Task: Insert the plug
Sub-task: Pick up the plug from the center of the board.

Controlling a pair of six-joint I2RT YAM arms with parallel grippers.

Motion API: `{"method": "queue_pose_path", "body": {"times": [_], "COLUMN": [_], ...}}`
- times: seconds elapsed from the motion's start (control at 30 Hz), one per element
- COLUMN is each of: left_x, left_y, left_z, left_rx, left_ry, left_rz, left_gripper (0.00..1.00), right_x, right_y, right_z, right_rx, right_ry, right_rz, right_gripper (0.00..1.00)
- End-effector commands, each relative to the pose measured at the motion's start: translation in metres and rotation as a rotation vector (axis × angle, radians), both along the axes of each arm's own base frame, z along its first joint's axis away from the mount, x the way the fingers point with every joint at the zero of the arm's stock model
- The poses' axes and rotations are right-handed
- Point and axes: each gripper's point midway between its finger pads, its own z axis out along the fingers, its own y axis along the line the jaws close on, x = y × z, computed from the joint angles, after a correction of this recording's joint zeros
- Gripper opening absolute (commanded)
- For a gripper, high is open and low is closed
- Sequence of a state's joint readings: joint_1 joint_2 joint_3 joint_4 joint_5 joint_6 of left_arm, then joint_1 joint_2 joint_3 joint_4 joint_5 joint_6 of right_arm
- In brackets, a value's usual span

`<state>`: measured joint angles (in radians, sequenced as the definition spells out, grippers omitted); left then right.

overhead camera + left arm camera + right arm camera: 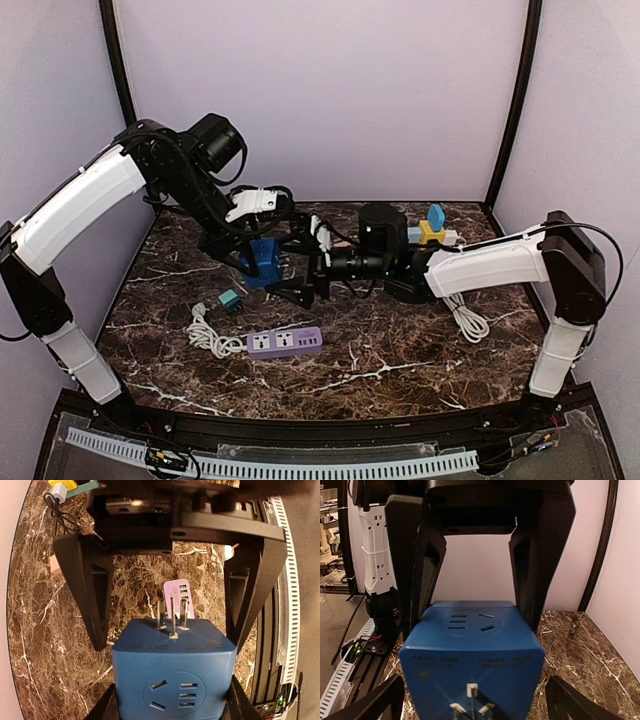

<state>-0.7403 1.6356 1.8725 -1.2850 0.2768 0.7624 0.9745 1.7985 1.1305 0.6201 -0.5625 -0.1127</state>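
A blue cube plug (265,258) with three metal prongs is held off the table by my left gripper (250,250), which is shut on its sides. In the left wrist view the plug (172,675) sits between my left gripper's fingers (107,702), prongs pointing away. My right gripper (292,265) is open and faces the prongs, one finger on each side of the plug without touching it. In the right wrist view the plug (472,650) lies between its spread fingers (375,700). The purple power strip (285,342) lies flat on the table in front, and it also shows in the left wrist view (177,592).
A small teal adapter (230,299) and the strip's white cord (205,335) lie to the left of the strip. Yellow and blue blocks (432,228) stand at the back right. A coiled white cable (466,320) lies under the right arm. A slotted cable tray (330,465) runs along the front edge.
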Motion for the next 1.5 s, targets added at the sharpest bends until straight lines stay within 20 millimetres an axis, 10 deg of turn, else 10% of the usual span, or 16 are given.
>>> {"method": "queue_pose_path", "body": {"times": [0.0,0.13,0.47,0.57,0.6,0.67,0.87,1.07,1.47], "left_x": [0.002,0.001,-0.002,0.000,0.003,0.006,-0.020,-0.066,-0.041], "left_y": [-0.003,-0.002,-0.002,-0.001,0.001,0.006,0.027,0.013,-0.017], "left_z": [0.030,0.030,0.026,0.031,0.034,0.046,0.098,0.054,0.034], "left_rx": [-0.080,-0.076,-0.074,-0.082,-0.084,-0.094,-0.277,-0.400,-0.506], "left_ry": [-0.078,-0.080,-0.060,-0.074,-0.092,-0.173,-0.724,-1.137,-1.420], "left_rz": [0.016,0.012,0.011,0.036,0.052,0.032,-0.248,-0.598,-0.472], "left_gripper": [0.01,0.01,0.01,0.21,0.50,0.73,0.93,0.99,0.95], "right_x": [-0.017,-0.017,-0.021,-0.022,-0.023,-0.021,-0.045,-0.053,-0.052], "right_y": [0.008,0.005,0.004,0.000,-0.002,-0.004,-0.016,-0.026,-0.025], "right_z": [0.006,0.010,0.014,0.018,0.019,0.023,0.035,0.052,0.066], "right_rx": [0.029,0.053,0.062,0.064,0.060,0.044,0.046,0.103,0.133], "right_ry": [0.006,0.003,0.015,0.032,0.049,0.101,0.211,0.221,0.240], "right_rz": [0.082,0.068,0.089,0.093,0.096,0.103,0.264,0.282,0.281], "right_gripper": [0.98,0.85,0.00,0.00,0.00,0.00,0.00,0.00,0.00]}}
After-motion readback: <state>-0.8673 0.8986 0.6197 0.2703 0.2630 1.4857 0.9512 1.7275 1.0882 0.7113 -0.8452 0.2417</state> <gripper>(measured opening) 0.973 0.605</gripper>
